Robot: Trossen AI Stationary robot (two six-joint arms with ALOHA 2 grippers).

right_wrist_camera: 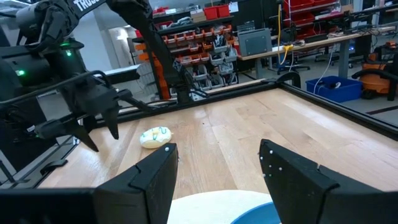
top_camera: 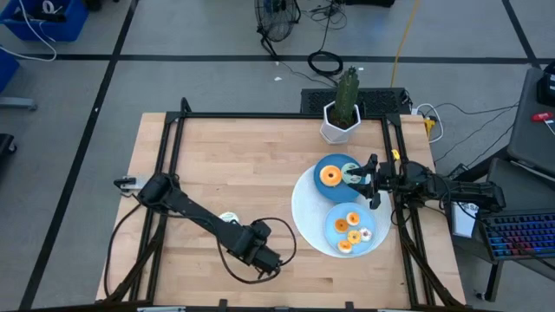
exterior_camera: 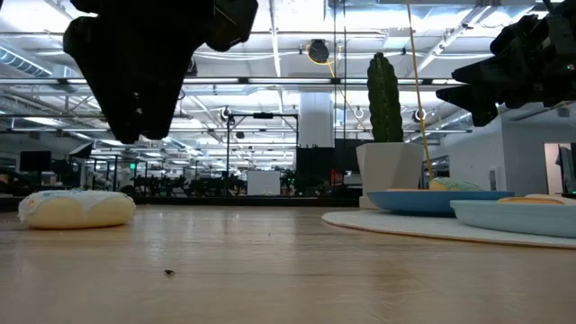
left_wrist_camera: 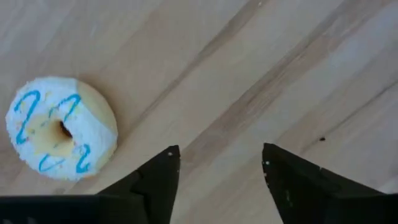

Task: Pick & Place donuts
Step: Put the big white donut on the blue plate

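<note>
A white-iced donut [left_wrist_camera: 61,127] with blue squiggles lies flat on the wooden table [top_camera: 243,165], also seen in the high view [top_camera: 229,218] and the low view [exterior_camera: 76,209]. My left gripper [left_wrist_camera: 217,168] hangs open, pointing down above bare wood beside this donut, a little nearer the table's front edge [top_camera: 264,258]. It has nothing between its fingers. Several donuts [top_camera: 351,227] sit on a blue plate [top_camera: 334,232] at the right. An orange donut [top_camera: 329,176] lies on a second blue plate [top_camera: 340,161]. My right gripper [right_wrist_camera: 217,168] waits open and level above the plates [top_camera: 371,180].
Both blue plates rest on a large white disc [top_camera: 303,212] at the table's right. A white pot with a cactus [top_camera: 342,117] stands at the far edge. Black frame rails [top_camera: 165,147] run along the table's sides. Bare wood spans the middle and left.
</note>
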